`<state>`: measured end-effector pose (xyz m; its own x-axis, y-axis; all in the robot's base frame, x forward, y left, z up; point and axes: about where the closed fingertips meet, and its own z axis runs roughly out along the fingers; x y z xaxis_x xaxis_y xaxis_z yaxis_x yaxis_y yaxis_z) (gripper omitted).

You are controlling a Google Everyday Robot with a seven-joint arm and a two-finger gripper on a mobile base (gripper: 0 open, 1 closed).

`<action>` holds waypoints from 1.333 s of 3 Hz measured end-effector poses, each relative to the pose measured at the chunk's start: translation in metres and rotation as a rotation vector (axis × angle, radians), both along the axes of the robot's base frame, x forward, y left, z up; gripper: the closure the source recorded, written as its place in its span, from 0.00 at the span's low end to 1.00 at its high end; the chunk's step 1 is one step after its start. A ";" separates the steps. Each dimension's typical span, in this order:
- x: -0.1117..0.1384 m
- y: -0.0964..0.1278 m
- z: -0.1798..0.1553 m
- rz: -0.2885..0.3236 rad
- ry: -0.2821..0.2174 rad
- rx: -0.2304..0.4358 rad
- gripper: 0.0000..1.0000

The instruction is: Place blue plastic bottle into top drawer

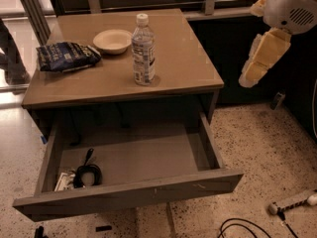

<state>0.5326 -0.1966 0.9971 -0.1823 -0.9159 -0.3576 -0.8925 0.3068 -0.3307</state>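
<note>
The bottle [143,51] stands upright on the bench [188,58], near the middle of its top and a little toward the front edge. It is clear plastic with a white cap and a white label with dark print. Just behind it and to its left sits a shallow pale bowl [112,40], close by but not touching. Farther left, near the bench's edge, lies a dark blue crinkled snack bag [67,56].

Below the bench top the drawer [133,195] is pulled well out, its flat front panel toward the camera. Most of its floor is bare. A coiled black cable [87,173] lies in its front left corner, with something small and white just beside it.

The gripper [251,73] hangs in the air at the upper right, off the bench's right side and well apart from the bottle, below a white arm housing [292,4]. It is open. It holds nothing.

On the speckled floor [257,143] at the lower right lie a white power strip [292,202] and a loop of black cord [242,227].
</note>
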 end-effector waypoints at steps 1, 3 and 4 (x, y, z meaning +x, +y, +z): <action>0.059 0.046 0.005 0.101 -0.027 0.079 0.00; 0.098 0.087 -0.011 0.172 -0.018 0.176 0.00; 0.107 0.101 -0.009 0.175 -0.043 0.256 0.00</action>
<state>0.6394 -0.0951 0.9883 -0.0097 -0.8113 -0.5846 -0.9258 0.2283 -0.3014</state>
